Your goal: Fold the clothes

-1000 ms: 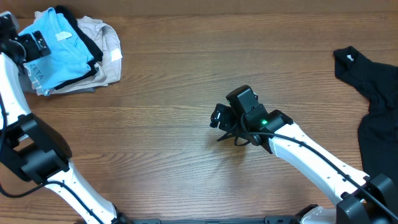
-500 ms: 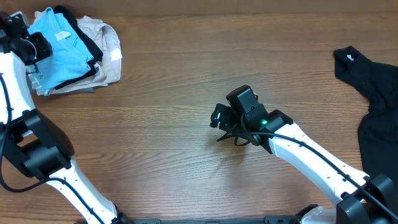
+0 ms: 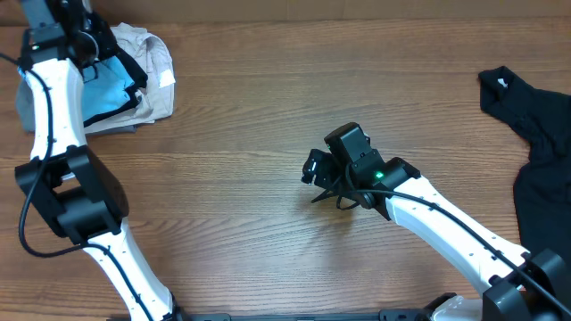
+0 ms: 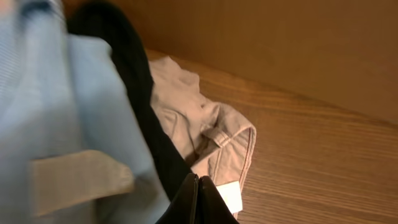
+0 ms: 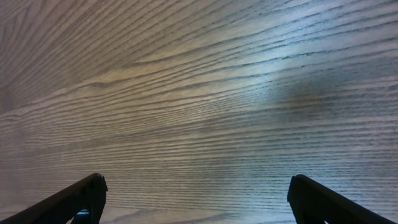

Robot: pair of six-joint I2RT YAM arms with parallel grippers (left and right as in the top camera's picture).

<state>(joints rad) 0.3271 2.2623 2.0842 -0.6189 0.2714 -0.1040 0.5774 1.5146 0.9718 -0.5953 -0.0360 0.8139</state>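
Lying just beside fingers: blue T-shirt

I see my left arm and right arm in glossy white shells with bulky black joint housings — thin black cables trail alongside. A green light glows by the right wrist; the right gripper has dark, tapered fingers.

The left gripper has closed and swung over the light blue T-shirt.
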